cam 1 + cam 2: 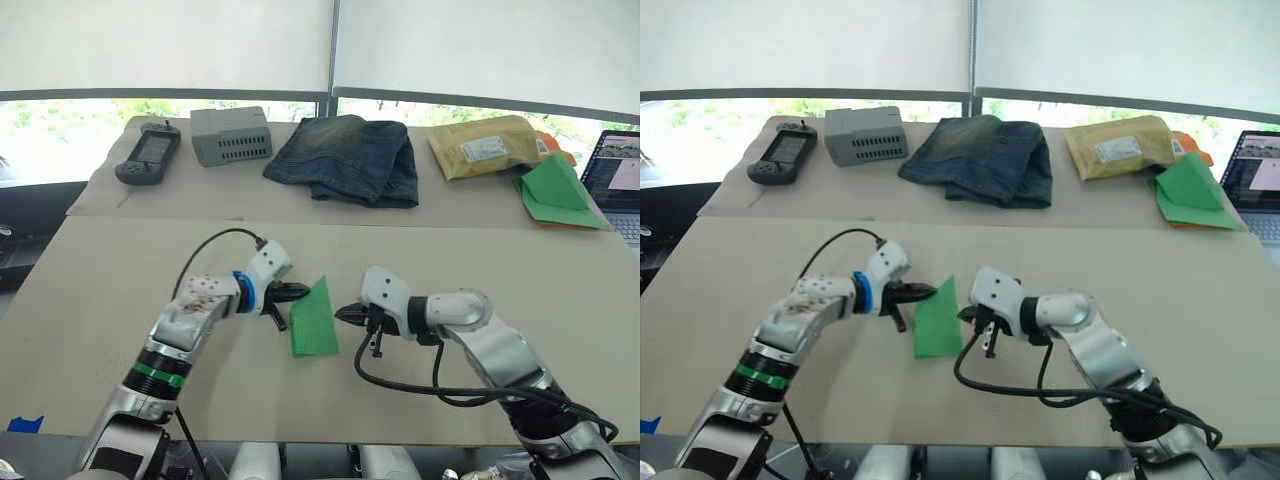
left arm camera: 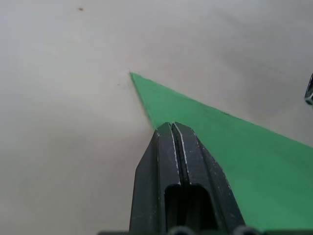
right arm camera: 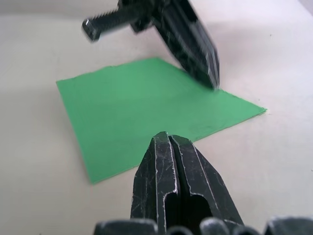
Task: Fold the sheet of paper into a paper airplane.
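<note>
The sheet of paper (image 1: 314, 319), bright green & plain, is seen lying flat on the tan surface (image 1: 120, 280) approx. mid-front, one corner pointed away.

The paper (image 1: 314, 319) lies flat on the near table (image 1: 120, 290), between the grippers: left gripper (image 1: 298, 293) at its 9 o'clock edge, right gripper (image 1: 345, 314) at 3 o'clock. At 12 o'clock, on the far table, lie jeans (image 1: 345, 158); a box (image 1: 231, 134) at 11.
</note>
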You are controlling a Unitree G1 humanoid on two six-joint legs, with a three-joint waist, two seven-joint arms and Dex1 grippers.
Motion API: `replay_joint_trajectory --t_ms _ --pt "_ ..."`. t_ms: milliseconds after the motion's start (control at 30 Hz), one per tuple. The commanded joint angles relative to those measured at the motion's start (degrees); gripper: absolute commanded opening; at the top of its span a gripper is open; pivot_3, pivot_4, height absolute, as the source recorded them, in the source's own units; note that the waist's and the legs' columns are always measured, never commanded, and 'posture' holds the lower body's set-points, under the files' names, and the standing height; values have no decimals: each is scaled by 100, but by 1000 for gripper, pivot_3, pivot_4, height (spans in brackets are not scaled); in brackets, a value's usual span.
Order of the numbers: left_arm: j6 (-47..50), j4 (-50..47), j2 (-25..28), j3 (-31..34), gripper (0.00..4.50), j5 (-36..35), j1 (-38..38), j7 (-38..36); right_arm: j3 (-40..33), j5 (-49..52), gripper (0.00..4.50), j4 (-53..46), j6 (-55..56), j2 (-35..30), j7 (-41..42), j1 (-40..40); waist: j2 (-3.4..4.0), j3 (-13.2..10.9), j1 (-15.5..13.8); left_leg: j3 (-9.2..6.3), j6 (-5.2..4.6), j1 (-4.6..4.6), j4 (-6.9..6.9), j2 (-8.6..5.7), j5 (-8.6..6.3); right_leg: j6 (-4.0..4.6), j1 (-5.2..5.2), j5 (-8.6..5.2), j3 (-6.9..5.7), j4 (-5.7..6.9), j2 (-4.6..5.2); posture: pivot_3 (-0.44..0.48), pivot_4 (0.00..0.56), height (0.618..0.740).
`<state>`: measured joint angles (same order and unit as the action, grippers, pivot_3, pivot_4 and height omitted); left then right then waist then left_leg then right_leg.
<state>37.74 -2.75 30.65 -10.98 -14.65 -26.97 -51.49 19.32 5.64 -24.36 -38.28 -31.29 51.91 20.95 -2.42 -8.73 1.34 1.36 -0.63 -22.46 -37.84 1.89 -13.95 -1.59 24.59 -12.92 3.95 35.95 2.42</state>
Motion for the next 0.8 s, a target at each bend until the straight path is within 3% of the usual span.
replay_joint_trajectory --t_ms 33,67,133,233,400,600,700,800 --pt "-66 -626 346 272 0 -302 33 -378 1 161 22 -478 -217 20 -117 -54 2 -2 -5 -1 0 -5 0 0 0 2 5 -1 0 1 0 0 150 740" --pt "-5 -706 437 337 0 -365 53 -404 34 146 22 -490 -233 21 -146 -73 2 -3 -15 -1 0 -8 0 -2 0 2 7 -1 0 1 2 0 150 740" --pt "289 -800 561 547 536 -543 118 -363 61 105 0 -469 -224 6 -201 -103 2 -3 -24 1 1 -12 0 -5 -1 1 8 -1 0 -2 7 0 150 740" --pt "796 -896 616 770 1538 -820 267 -218 -1 100 0 -441 -207 -66 -221 -58 1 -5 -25 3 1 -15 0 -7 -1 -3 8 0 1 -6 9 0 150 740" --pt "2106 -1091 202 1187 3192 -1648 179 207 -139 76 0 -383 -154 -332 -175 90 -9 -14 -44 0 0 -16 -1 -5 0 -3 12 0 -4 -1 6 0 150 740" --pt "3823 -1019 -733 1619 3192 -2432 -244 1107 -254 65 0 -325 -116 -528 -256 172 -16 -19 -49 -2 0 -22 -6 -8 0 -4 12 2 -3 -1 7 0 150 740" --pt "4028 -898 -723 1221 3192 -2112 -364 1532 -280 62 0 -367 -149 -546 -323 165 -17 -19 -11 -6 0 -20 -6 -8 0 18 13 15 -3 4 4 0 150 740" --pt "4106 -703 -787 1223 3192 -2042 -472 1775 -314 83 0 -421 -197 -541 -385 130 -17 -19 2 -8 1 -16 -6 -8 0 29 13 22 -1 10 2 0 150 740"
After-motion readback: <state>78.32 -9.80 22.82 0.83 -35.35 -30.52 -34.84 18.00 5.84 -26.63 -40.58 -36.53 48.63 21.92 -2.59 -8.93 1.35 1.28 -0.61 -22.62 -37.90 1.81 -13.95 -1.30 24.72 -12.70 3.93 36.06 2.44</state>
